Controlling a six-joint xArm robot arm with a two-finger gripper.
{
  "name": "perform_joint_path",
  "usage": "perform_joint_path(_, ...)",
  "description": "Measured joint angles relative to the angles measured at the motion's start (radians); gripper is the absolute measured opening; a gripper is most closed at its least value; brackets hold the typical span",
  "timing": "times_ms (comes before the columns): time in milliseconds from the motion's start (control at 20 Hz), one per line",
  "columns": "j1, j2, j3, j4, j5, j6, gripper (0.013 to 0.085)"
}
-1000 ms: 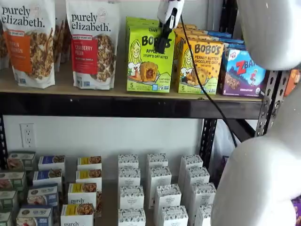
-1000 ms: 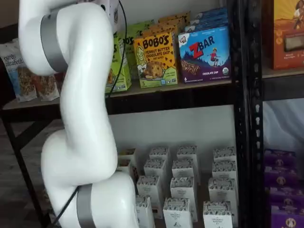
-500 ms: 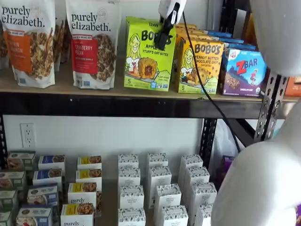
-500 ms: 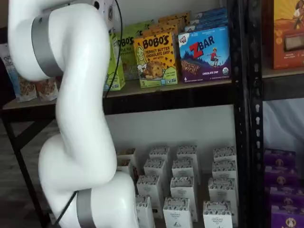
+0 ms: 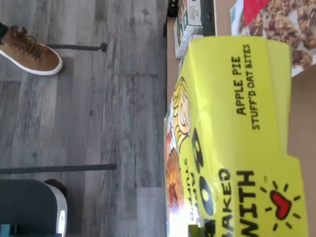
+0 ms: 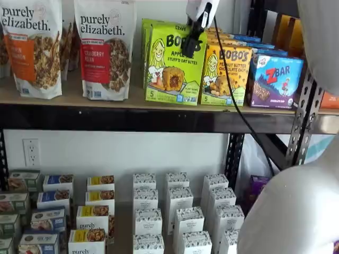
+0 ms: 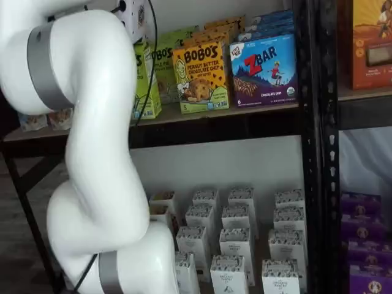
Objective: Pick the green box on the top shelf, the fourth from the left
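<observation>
You had the fingers (image 6: 194,37) clamped on the green box (image 6: 174,63), tipped at the front edge of the top shelf (image 6: 132,117), apparently to clear its neighbours.

Green box (image 6: 175,63): lime-green carton, black lettering, blonde cartoon girl, golden-brown oat bite; red heart on its top panel in the wrist view. Neighbouring Bobo's box (image 6: 226,75), centre-right of frame: yellow-orange with brown chip spots; Zbar box (image 6: 276,80): blue-purple, red lettering. Top shelf (image 6: 69,95): light tan board, black front rail; gripper (image 6: 195,33): white body, black fingers.
</observation>
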Motion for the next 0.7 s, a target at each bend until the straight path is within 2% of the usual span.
perform_joint_path(300, -0.033, -0.054, 0.042, 0.001, 0.020, -0.028, 0.0210)
perform_joint_path(700, -0.056, -0.121, 0.114, -0.015, 0.019, -0.055, 0.0210)
